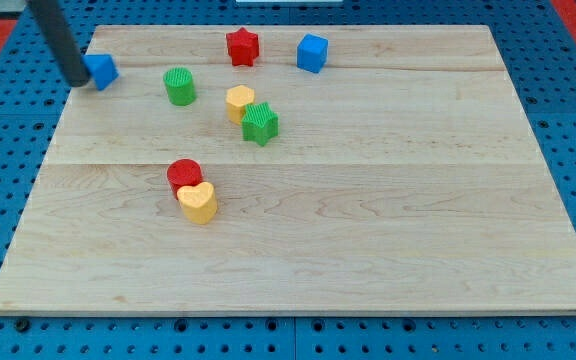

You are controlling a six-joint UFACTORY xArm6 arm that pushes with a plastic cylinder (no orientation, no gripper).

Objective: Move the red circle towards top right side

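- My tip [76,78] ends a plain rod; no pincer is fitted, so no pincer state can be told.
- My tip stands at the tabletop's [388,230] top-left, touching or just beside a blue block [102,71] on its right.
- Right of my tip: green circle [179,86], then yellow block [239,102] touching green star [261,123].
- Further right, along the top: red star [242,46], blue cube [312,52].
- Red circle [184,176] lies well apart, below and right of my tip, with a yellow heart [198,202] touching its lower side.
- Judgement: the push is not begun; my tip must reach the circle's lower-left face, and the heart crowds that approach.
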